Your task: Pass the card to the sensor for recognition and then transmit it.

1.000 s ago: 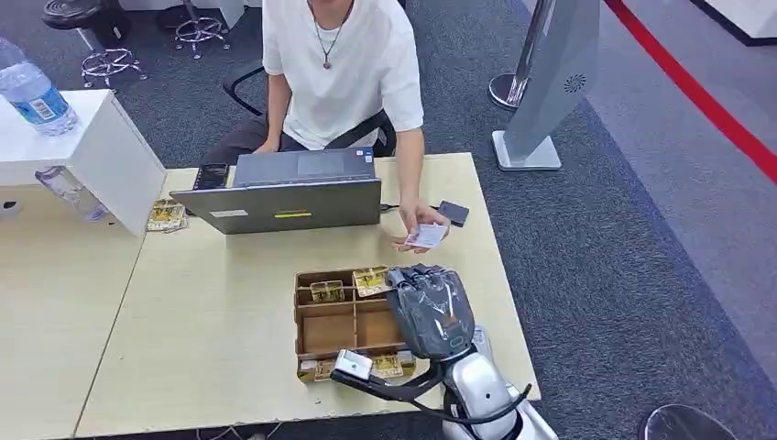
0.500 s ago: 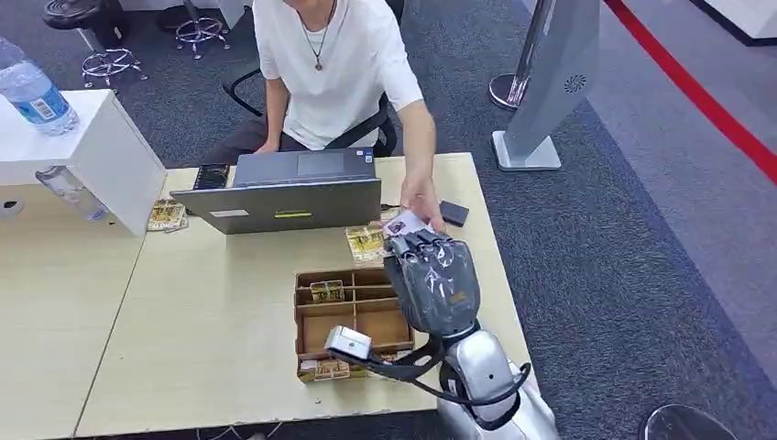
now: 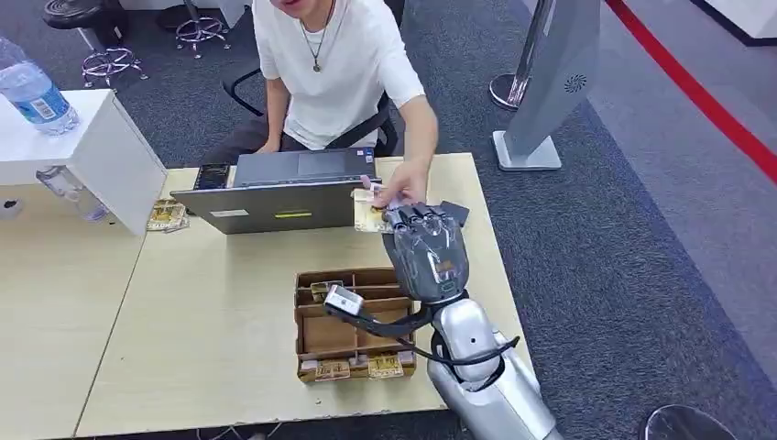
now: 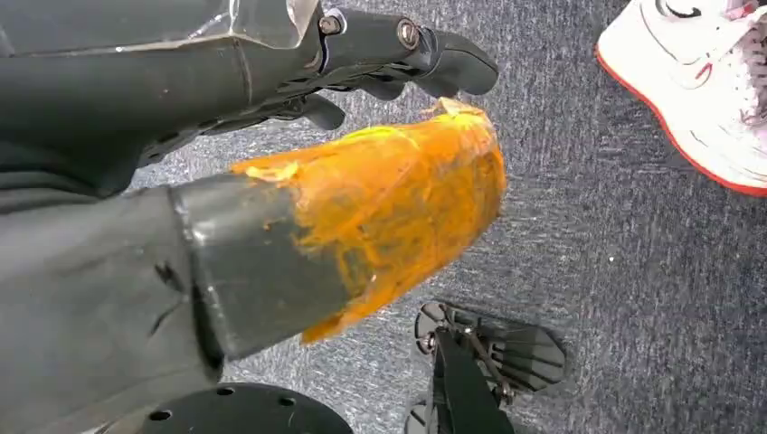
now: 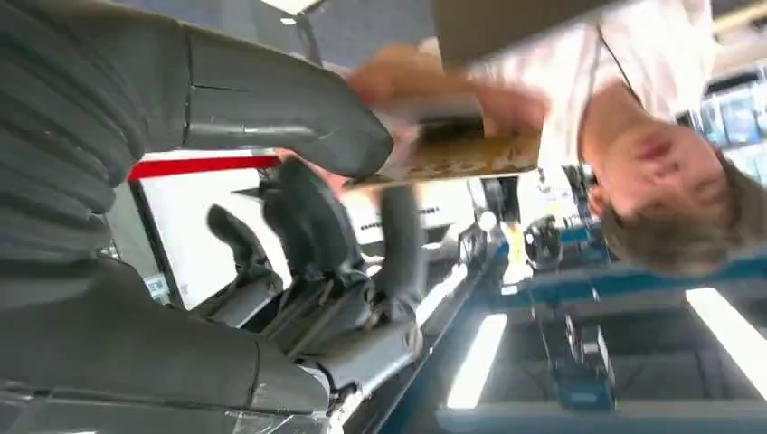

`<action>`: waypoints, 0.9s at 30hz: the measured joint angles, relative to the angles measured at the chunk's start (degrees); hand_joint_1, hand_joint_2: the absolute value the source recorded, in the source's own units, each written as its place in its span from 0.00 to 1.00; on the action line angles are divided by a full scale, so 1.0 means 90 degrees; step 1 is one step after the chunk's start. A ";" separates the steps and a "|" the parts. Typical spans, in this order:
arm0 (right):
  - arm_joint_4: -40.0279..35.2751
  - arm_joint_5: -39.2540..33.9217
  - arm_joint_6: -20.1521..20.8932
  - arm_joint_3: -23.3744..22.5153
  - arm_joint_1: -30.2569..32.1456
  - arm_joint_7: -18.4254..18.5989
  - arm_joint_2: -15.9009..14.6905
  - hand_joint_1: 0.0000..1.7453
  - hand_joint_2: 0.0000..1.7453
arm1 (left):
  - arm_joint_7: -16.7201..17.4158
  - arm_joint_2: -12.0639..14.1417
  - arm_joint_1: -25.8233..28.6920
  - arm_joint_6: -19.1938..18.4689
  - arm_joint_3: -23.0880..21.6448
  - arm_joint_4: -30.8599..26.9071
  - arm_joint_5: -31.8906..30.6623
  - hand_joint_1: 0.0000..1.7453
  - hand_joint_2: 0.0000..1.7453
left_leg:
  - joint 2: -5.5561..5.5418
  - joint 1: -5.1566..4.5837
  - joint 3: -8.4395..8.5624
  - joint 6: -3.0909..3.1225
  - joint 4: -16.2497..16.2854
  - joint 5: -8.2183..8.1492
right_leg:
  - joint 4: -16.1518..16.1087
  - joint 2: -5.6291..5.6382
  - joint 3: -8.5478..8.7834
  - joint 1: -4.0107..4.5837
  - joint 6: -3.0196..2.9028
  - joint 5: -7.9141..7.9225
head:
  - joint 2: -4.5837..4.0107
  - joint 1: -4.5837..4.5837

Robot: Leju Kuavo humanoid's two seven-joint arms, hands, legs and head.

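Note:
My right hand (image 3: pixel 424 252) is raised over the far right part of the table, its back toward the head camera. It pinches a yellow patterned card (image 3: pixel 366 213) between thumb and fingers. In the right wrist view the card (image 5: pixel 457 155) lies between my thumb (image 5: pixel 298 117) and my dark fingers (image 5: pixel 307 226). A seated person's hand (image 3: pixel 400 191) reaches over and touches the same card. A small black sensor box (image 3: pixel 458 214) lies on the table just beyond my hand, partly hidden. My left hand (image 4: pixel 398 45) hangs over the carpet, fingers stretched out, holding nothing.
A wooden compartment box (image 3: pixel 316 346) with more cards sits near the table's front edge, under my forearm. An open laptop (image 3: pixel 284 197) stands at the far edge beside a phone (image 3: pixel 211 175). A white cabinet (image 3: pixel 101 147) with a water bottle (image 3: pixel 32 92) is on the left.
My right hand lifted the card out of the box and carried it forward toward the person. The person's hand kept hold of a white card and came to the card I hold.

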 joint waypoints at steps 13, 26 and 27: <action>-0.0257 -0.2763 0.0180 -0.0063 0.0335 -0.0982 -0.0005 0.00 0.00 | 0.0022 0.0000 0.0003 0.0036 0.0027 0.0000 0.0097 0.00 0.00 | 0.0000 0.0000 -0.0002 -0.0001 0.0000 -0.0003 | 0.0000 0.0001 -0.0005 0.0000 0.0000 -0.0003 | 0.0000 -0.0002; -0.2290 -0.7558 0.1977 -0.0372 0.2246 -0.3480 -0.0398 0.00 0.00 | -0.0024 0.0000 0.0020 0.0182 0.0284 0.0000 0.0236 0.00 0.00 | -0.0002 -0.0001 -0.0009 0.0002 0.0000 -0.0017 | -0.0005 0.0000 -0.0010 -0.0001 0.0004 -0.0009 | 0.0000 -0.0002; -0.2402 -0.7726 0.2072 -0.0452 0.2390 -0.3556 -0.0432 0.00 0.00 | -0.0024 0.0000 0.0018 0.0197 0.0335 0.0000 0.0245 0.00 0.00 | -0.0001 -0.0001 -0.0009 0.0004 0.0000 -0.0018 | -0.0005 0.0000 -0.0009 -0.0001 0.0004 -0.0009 | 0.0000 -0.0002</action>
